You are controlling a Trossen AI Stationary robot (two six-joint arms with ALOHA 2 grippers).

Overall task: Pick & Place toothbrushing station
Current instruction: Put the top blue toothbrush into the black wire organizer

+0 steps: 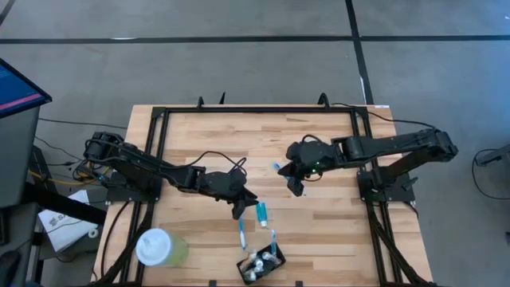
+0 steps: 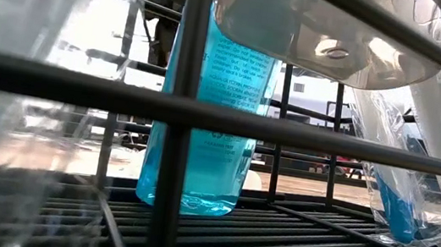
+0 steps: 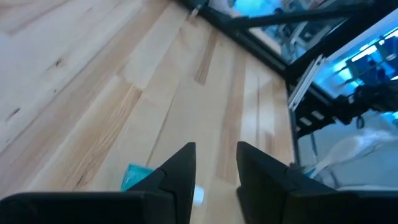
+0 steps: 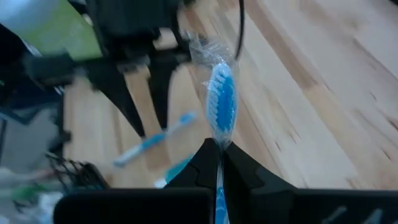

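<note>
Right jaws [image 4: 219, 163] clamped on blue toothbrush [image 4: 221, 106], left jaws [image 3: 215, 163] apart over wooden table [image 1: 207, 135], grey floor [image 1: 239, 64] around.

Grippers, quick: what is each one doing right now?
Left gripper: fingers open, holding nothing, above the teal tube.
Right gripper: shut on a wrapped blue toothbrush.

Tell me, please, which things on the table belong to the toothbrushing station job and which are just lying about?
Job:
- black holder
- wrapped blue toothbrush held in the right hand
- blue toothbrush on the table
- teal tube
- left hand, above the tube

Lying about:
- pale green cup with white lid
</note>
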